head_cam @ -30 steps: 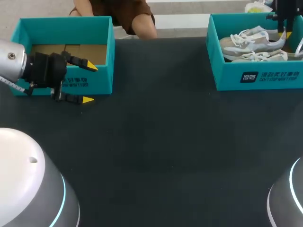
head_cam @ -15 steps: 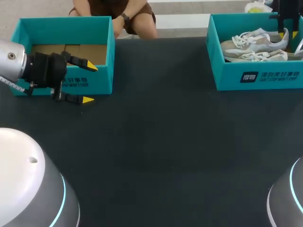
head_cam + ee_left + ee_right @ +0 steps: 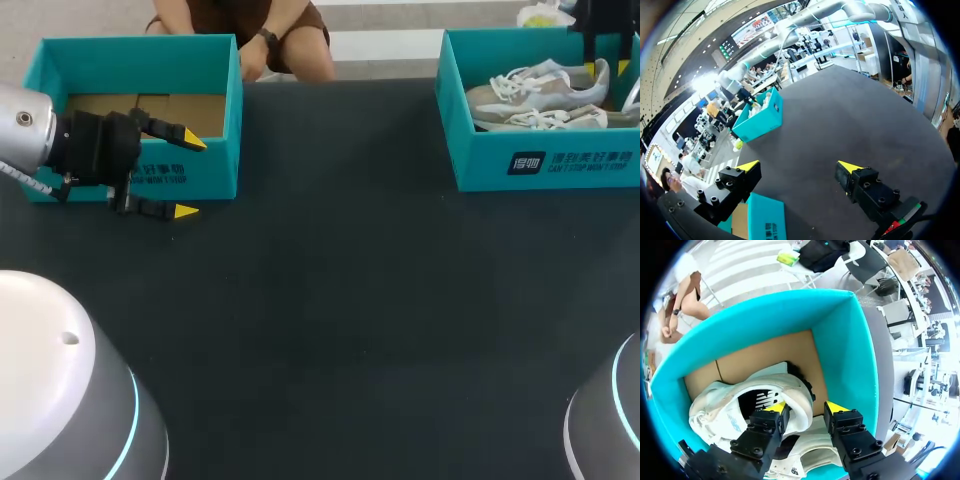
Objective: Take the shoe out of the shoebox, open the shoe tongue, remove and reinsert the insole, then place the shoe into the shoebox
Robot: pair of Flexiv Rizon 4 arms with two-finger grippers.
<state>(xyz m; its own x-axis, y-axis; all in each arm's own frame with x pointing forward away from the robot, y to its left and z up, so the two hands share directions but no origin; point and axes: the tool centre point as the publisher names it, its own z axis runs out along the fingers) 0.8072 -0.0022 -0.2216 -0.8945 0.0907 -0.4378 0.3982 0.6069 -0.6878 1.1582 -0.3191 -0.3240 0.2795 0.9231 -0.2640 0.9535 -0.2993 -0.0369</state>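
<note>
We are working over a dark table (image 3: 330, 300). Our right pincer (image 3: 807, 407) is hanging inside the teal shoebox (image 3: 850, 340), pinching the heel of the upper shoe (image 3: 725, 410), with a second shoe (image 3: 545, 118) lying beneath it. Our left pincer (image 3: 800, 165) is hovering spread wide, with another teal box (image 3: 765, 220) just beside one finger.
</note>
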